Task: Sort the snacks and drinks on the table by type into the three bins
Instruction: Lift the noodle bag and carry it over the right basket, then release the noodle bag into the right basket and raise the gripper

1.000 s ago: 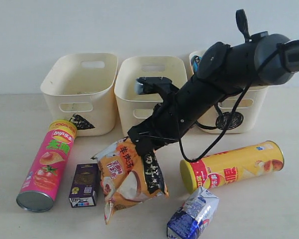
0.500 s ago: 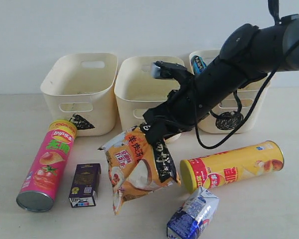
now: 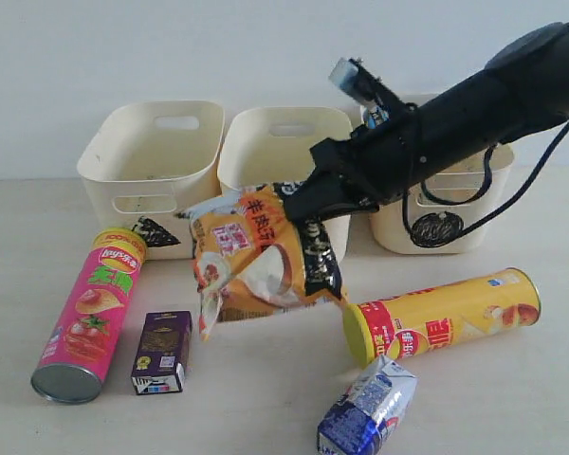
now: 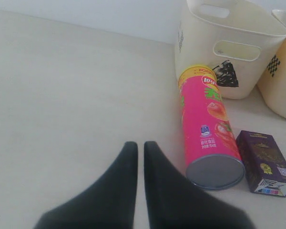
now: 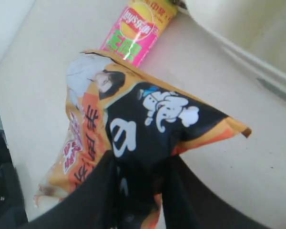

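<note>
Right gripper (image 5: 139,183) is clamped on the upper edge of the orange-black packet (image 3: 256,261), which hangs clear of the table (image 3: 266,398), just in front of the middle bin (image 3: 283,128). Left gripper (image 4: 139,152) has its fingers pressed together, over the table left of the lying pink tube (image 4: 207,129).

Three bins (image 3: 152,142) lined the bench's (image 3: 266,398) back. A carton (image 3: 161,353) lay beside the left tube (image 3: 90,313), a soft pack (image 3: 367,409) before the right tube (image 3: 443,318).

Bright, even, diffuse light; faint soft shadows on the table (image 3: 266,408); left gripper (image 4: 140,144) slightly blurred up close.
</note>
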